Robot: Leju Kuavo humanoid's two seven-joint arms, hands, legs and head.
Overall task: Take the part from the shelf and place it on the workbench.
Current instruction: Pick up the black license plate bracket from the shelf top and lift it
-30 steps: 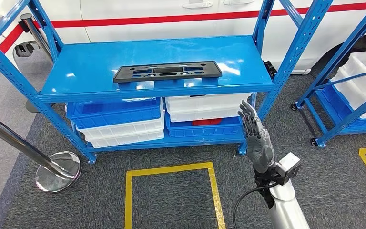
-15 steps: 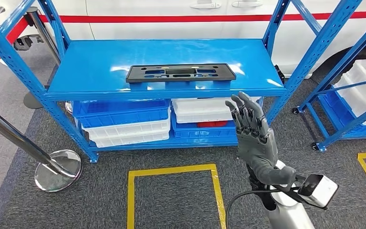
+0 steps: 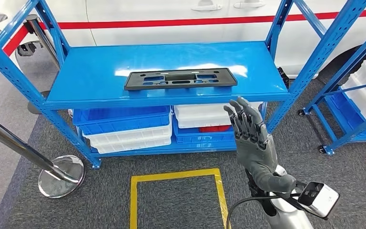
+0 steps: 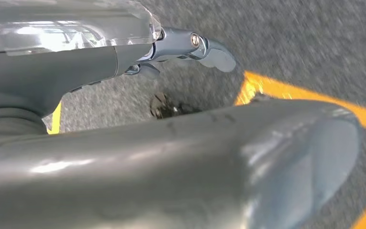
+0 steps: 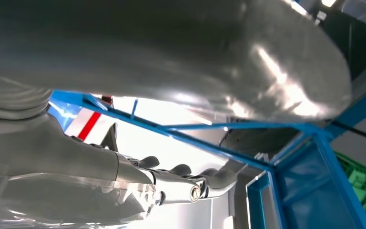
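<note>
**Reaching for the part**

Your right hand (image 3: pixel 253 143) is raised, fingers spread wide, holding nothing, below the shelf (image 3: pixel 90 78) edge. The one black part (image 3: pixel 180 78) lies flat on the shelf, beyond and above the hand, apart. Next: reach up and over it, then grip. Your left hand (image 4: pixel 190 45) hangs over the floor; its grip I cannot tell.

A long, flat black plastic part (image 3: pixel 180 78) with rectangular cut-outs lies lengthwise near the front edge of the blue metal shelf (image 3: pixel 100 71), on its top tier.
</note>
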